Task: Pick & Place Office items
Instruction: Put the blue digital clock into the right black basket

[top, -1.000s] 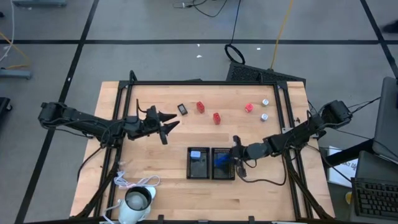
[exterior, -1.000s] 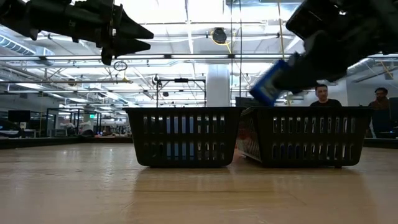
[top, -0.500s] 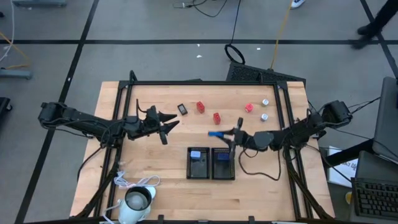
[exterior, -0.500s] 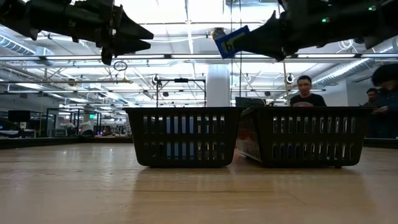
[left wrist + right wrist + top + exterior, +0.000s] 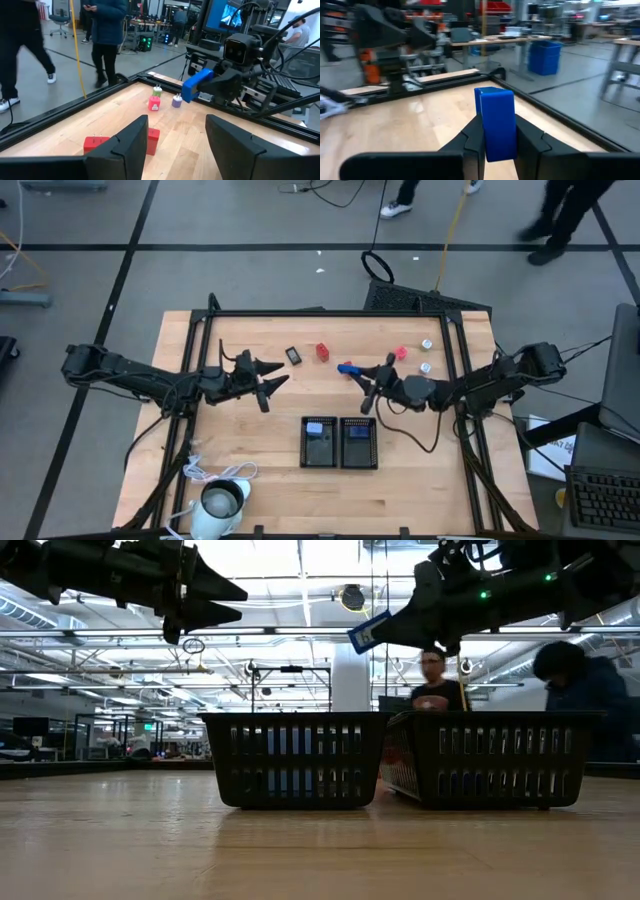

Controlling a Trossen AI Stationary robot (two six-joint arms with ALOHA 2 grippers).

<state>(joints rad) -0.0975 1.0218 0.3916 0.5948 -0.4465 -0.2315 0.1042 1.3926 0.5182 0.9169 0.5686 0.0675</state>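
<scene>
The right tool (image 5: 352,370) pinched a small bright-blue rectangular plastic block (image 5: 495,122) between its two dark fingers and held it in the air above the light wooden tabletop (image 5: 250,450), on the far side of the two black slotted rectangular trays (image 5: 390,760). The step in hand was judged to be carrying this block to a tray. To do it well, the pinch should be kept firm, the block brought squarely over the chosen compartment, lowered below the rim, and only then released.

The block stood out past the fingertips, gripped on its two broad sides, with its free end pointing forward. The small red blocks (image 5: 152,103) and two silvery-white round bits (image 5: 426,355) lay on the tabletop nearby.

The left tool (image 5: 272,376) hung over the left half of the tabletop, fingers spread, holding nothing.
</scene>
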